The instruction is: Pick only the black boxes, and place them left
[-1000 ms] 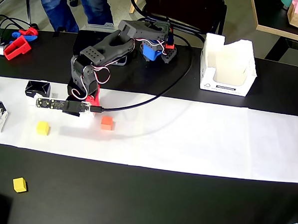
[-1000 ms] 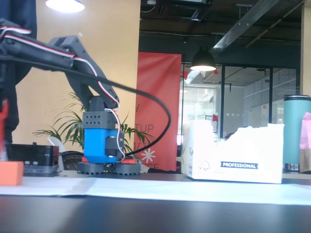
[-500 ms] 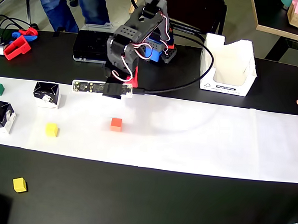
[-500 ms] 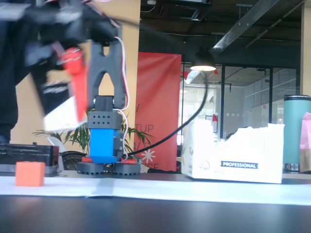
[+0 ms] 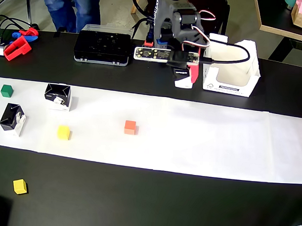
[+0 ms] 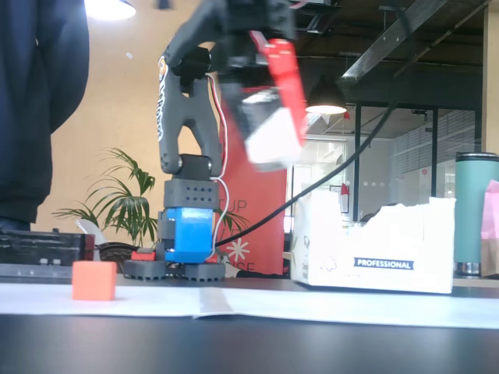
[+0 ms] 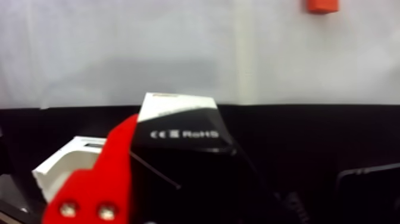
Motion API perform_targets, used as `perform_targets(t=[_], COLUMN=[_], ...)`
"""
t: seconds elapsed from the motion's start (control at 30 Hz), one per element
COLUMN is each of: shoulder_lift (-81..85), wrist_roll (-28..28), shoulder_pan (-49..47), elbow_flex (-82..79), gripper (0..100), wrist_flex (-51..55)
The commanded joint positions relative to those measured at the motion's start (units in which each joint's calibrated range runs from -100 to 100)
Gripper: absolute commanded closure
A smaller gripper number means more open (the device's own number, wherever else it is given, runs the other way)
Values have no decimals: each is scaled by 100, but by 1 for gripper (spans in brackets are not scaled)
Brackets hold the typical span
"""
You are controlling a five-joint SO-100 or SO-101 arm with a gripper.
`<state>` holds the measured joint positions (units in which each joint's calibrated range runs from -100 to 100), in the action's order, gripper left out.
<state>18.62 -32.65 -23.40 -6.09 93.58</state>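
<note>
Pincer (image 5: 185, 77) raised, gripping a black box (image 7: 178, 134); white carton (image 5: 232, 66) just beside it, two black boxes (image 5: 58, 96) far left in overhead view.

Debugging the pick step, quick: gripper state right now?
Gripper: shut on a black box, lifted off the table beside the white carton.

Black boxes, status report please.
Gripper shut on a black box, raised near the white carton. Two black boxes already on paper at overhead left. Nothing in the way.
</note>
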Motion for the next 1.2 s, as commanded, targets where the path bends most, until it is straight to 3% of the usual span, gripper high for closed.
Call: perform_targets(t=[0.0,0.17,0.5,0.63,0.73,0.9,1.17], shoulder_lift=[481,465,402,394,394,433,647], wrist_roll=[939,1544,2239,2386,2349,2197,844], shoulder_pan=[-1727,-3252,-5062,-5469,-5625,-5530,-4074], elbow_flex=[653,972,893,777,299,42,281], gripper=[87,87,87,69,58,54,54], wrist_flex=[-18,-10,-18,-18,-26,-26,-2])
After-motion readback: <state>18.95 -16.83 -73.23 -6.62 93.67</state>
